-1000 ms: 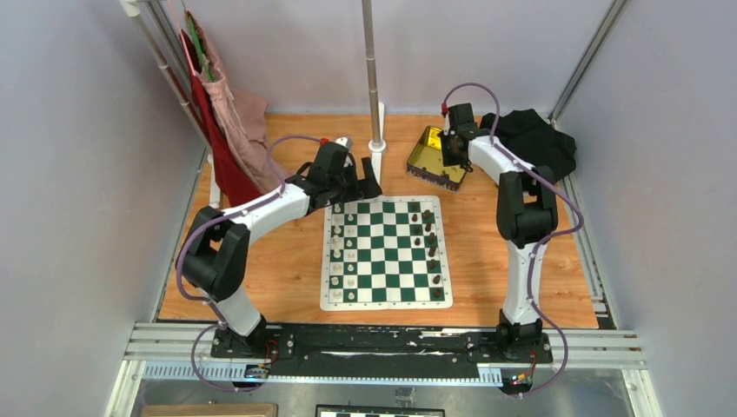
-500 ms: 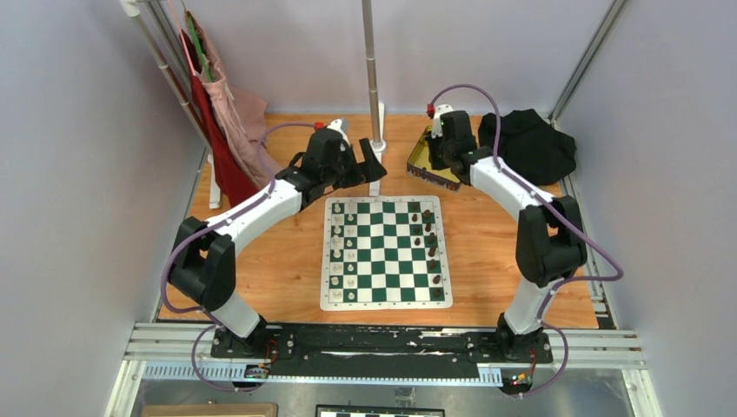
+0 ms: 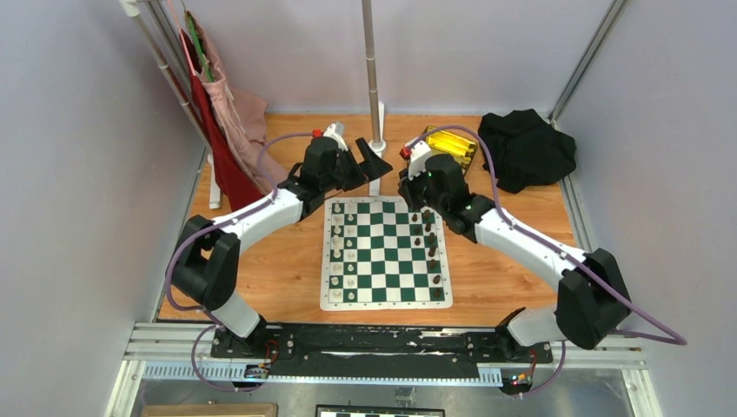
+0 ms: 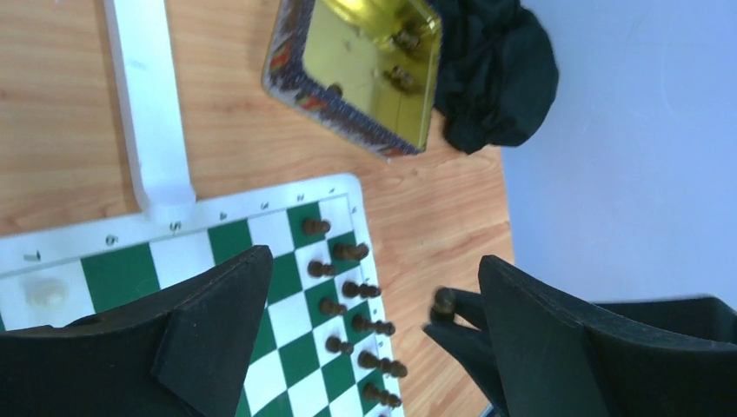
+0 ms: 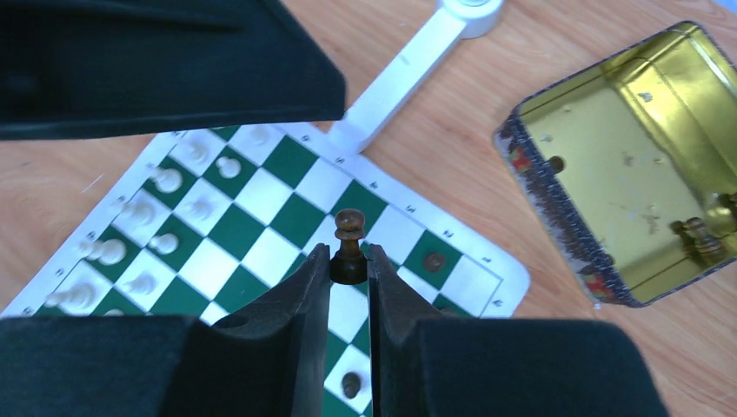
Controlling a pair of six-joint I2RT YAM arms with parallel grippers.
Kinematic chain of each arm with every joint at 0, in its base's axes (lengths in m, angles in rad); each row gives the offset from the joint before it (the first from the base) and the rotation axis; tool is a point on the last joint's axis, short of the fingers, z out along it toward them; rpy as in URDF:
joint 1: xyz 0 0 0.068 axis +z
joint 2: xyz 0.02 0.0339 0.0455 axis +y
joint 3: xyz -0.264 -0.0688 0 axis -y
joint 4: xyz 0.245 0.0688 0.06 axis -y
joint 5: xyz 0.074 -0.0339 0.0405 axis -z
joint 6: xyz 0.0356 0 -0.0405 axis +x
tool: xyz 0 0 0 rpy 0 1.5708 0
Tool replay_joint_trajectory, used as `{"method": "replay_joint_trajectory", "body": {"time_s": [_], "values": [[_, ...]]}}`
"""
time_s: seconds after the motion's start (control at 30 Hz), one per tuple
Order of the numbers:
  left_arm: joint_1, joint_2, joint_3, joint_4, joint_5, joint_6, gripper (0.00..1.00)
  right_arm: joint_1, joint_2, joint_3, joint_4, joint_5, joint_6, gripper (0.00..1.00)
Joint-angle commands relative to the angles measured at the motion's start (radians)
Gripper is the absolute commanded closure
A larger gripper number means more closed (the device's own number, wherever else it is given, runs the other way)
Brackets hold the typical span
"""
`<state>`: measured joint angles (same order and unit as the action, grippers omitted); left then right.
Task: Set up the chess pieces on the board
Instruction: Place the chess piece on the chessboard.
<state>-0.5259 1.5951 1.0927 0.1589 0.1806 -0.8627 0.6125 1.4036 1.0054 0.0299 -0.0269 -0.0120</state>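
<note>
the right tool is clenched on one dark brown pawn, pinching its base between the two black fingers so the round head and slim neck stick up above the tips. the pawn hangs over the far right corner of the board, a flat sheet of dark green and white squares with a white border, lying on the wooden bench. the other dark brown chess pieces stand upright in the two outermost files on the board's right side. cream pieces line the left side. the left tool is released, fingers spread wide with nothing between them, just beyond the board's far edge. a gold tin sits past the corner, a few dark pieces inside it.
</note>
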Motion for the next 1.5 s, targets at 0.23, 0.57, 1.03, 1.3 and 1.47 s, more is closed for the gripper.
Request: {"method": "replay_joint_trajectory", "body": {"time_s": [0.23, 0.57, 1.03, 1.3, 1.47], "values": [[-0.028, -0.12, -0.184, 0.154, 0.037, -0.105, 0.08, 0.097, -0.145, -0.167, 0.158, 0.026, 0.044, 0.94], [-0.056, -0.166, -0.197, 0.154, 0.049, -0.116, 0.21, 0.121, -0.109, -0.187, 0.229, 0.026, 0.046, 0.96], [-0.105, -0.122, -0.189, 0.179, 0.039, -0.131, 0.35, 0.127, -0.116, -0.207, 0.284, 0.061, 0.028, 0.98], [-0.126, -0.087, -0.164, 0.179, 0.036, -0.131, 0.39, 0.129, -0.113, -0.206, 0.303, 0.053, 0.021, 0.99], [-0.131, -0.069, -0.15, 0.184, 0.036, -0.134, 0.43, 0.127, -0.108, -0.203, 0.303, 0.046, 0.017, 1.0]]}}
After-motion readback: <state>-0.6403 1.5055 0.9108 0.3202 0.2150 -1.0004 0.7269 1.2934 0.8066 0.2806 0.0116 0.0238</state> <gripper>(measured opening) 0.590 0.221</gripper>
